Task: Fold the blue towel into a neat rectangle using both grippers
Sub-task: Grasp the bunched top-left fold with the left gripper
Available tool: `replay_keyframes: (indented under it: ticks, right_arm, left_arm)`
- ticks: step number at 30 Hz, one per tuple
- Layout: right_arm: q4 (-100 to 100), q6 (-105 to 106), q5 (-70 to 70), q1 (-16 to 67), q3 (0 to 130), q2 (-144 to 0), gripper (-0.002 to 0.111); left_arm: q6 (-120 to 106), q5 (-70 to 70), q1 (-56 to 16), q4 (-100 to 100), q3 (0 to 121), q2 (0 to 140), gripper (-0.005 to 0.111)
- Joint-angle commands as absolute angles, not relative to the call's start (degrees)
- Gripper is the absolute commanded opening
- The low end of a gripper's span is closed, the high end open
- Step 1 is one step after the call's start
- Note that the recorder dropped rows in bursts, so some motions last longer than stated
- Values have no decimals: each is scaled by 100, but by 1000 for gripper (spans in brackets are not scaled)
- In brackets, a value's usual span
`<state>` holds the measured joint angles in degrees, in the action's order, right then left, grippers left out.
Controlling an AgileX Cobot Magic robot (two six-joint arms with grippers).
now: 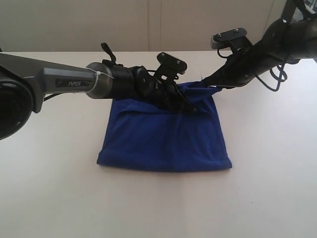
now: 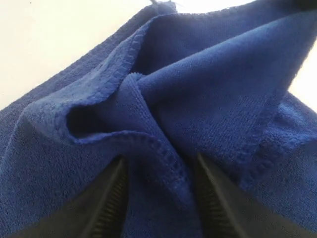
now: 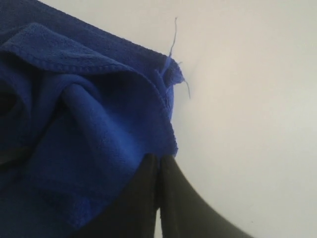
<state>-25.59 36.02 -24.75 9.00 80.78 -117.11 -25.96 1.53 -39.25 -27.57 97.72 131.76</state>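
Your plain white table [image 1: 267,188] lies under the deep royal-blue microfibre towel [image 1: 163,141], which is folded into a rough square (near edge flat, far edge rumpled). At the towel's far middle, the slim black left gripper [image 2: 161,198] straddles a thick ridge of cloth, its jaws still part open. At the towel's far right corner, the black right gripper [image 3: 159,166] pinches the hem, jaws nearly touching.
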Motion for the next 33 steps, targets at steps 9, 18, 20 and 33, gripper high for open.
replay_keyframes:
  ticks: [9,18,20,33]
  right_arm:
    - [-2595,3571,-2428,866,8054,-11670,0]
    - [-2622,3571,-2405,866,8054,-11670,0]
    - [-2622,3571,-2405,866,8054,-11670,0]
    - [-2633,3572,-2405,866,8054,-11670,0]
  left_arm:
    - [-3074,-346,-3712,-2802,9810,12792,48]
    - [-2668,-563,-3673,-2868,9810,12791,48]
    - [-2668,-623,-3766,-2868,9810,12791,48]
    - [-2683,-583,-3875,-2868,9810,12932,48]
